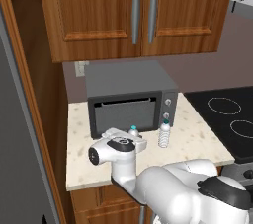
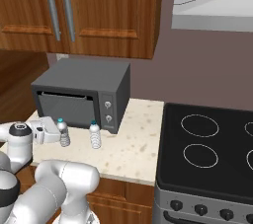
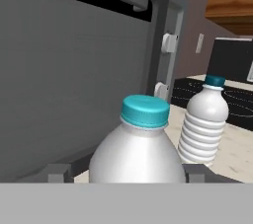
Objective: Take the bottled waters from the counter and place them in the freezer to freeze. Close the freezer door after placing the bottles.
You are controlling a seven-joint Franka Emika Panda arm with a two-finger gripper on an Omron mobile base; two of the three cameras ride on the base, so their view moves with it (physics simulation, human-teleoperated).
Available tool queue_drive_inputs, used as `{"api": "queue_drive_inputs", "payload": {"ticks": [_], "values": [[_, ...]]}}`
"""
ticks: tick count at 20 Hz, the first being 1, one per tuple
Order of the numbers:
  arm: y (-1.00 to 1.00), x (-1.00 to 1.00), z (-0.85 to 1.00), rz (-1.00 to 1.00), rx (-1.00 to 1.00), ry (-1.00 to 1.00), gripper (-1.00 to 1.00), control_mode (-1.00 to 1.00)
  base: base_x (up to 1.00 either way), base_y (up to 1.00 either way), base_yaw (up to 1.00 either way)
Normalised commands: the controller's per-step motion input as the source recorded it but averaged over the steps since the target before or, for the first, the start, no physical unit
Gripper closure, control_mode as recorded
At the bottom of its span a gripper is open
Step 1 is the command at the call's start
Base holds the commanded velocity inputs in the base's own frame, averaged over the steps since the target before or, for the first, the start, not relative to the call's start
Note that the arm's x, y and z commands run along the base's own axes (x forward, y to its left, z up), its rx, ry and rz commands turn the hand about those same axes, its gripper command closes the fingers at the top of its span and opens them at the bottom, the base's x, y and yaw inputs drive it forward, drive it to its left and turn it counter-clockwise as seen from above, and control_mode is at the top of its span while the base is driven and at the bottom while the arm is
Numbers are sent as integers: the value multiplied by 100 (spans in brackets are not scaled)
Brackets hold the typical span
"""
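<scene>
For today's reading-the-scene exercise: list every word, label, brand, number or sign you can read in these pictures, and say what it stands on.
None can be read.
Nearer bottled water, between the gripper fingers: plain, no label.
Second bottled water: plain too.
Toaster oven: its knobs bear no legible marks.
Stovetop: only white burner rings.

near bottle (image 3: 141, 149): smooth translucent plastic, matt teal cap
far bottle (image 3: 203, 125): ribbed clear plastic, teal cap
counter (image 1: 197, 139): beige speckled stone, matt
toaster oven (image 2: 84, 92): matt grey metal
upper cabinets (image 1: 133, 11): brown grained wood, brushed metal handles
stovetop (image 2: 207, 154): glossy black glass
</scene>
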Motion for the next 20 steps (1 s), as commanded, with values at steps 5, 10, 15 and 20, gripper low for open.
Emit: {"api": "queue_drive_inputs", "payload": {"ticks": [5, 10, 15, 20], "values": [[0, 0, 0, 0, 0, 0, 100, -100, 0, 0, 0], [0, 0, 0, 0, 0, 0, 100, -100, 0, 0, 0], [4, -20, 23, 1, 0, -1, 100, -100, 0, 0, 0], [-5, -78, 100, 19, 9, 7, 100, -100, 0, 0, 0]]}}
